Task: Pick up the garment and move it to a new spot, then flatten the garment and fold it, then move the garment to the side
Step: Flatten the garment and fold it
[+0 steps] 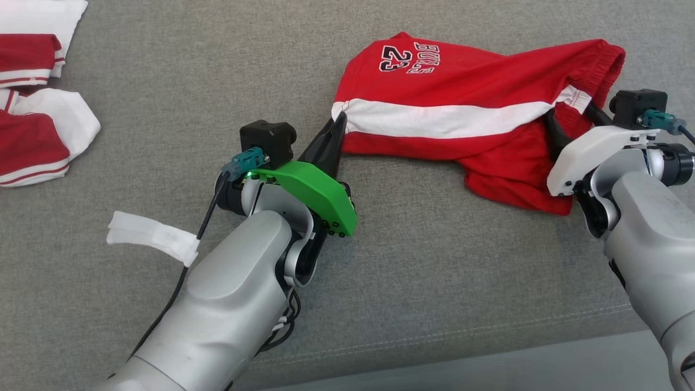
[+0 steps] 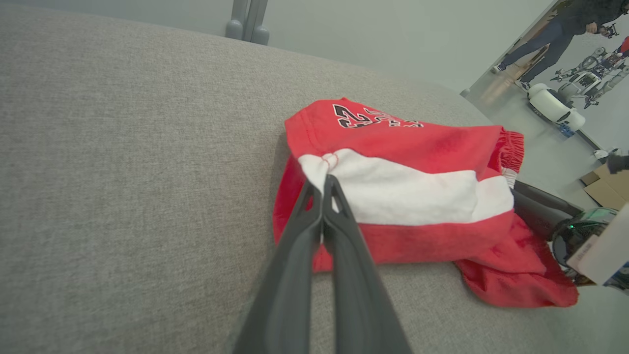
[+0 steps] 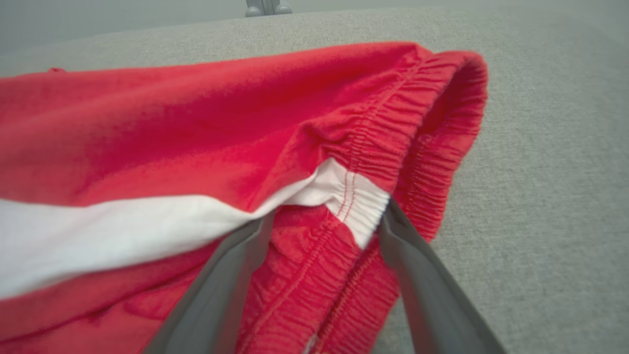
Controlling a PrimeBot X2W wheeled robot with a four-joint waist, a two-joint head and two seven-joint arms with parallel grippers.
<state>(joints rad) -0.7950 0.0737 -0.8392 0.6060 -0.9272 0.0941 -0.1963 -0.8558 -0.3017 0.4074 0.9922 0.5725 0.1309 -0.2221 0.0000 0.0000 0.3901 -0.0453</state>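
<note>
Across the head view spreads a grey woven upholstered surface (image 1: 163, 108), with a stitched seam along its near edge at six o'clock. On it, toward one o'clock, lie the red jersey shorts (image 1: 461, 81), rumpled and partly doubled over. A broad white stripe runs along their length, a black-and-white "23" print sits near the hem end, and the gathered elastic waistband is at the two o'clock end.

At ten o'clock, well apart from the shorts, rests a pile of folded red-and-white garments (image 1: 32, 108).

The left arm, with its green wrist cover, reaches up from seven o'clock. The left gripper (image 1: 339, 122) has its two dark fingers pressed together on the hem corner where the white stripe ends. The left wrist view shows the left gripper (image 2: 325, 179) pinching that white corner, with the cloth puckered at the tips.

The right arm, with its white wrist cover, comes in from four o'clock. The right gripper (image 1: 573, 111) is at the waistband. In the right wrist view the right gripper (image 3: 327, 214) has its fingers spread wide, and the white part of the elastic band sits between them, against the right-hand finger (image 3: 417, 275).

A small white tape strip (image 1: 152, 236) sticks out from the left arm's black cable at eight o'clock.
</note>
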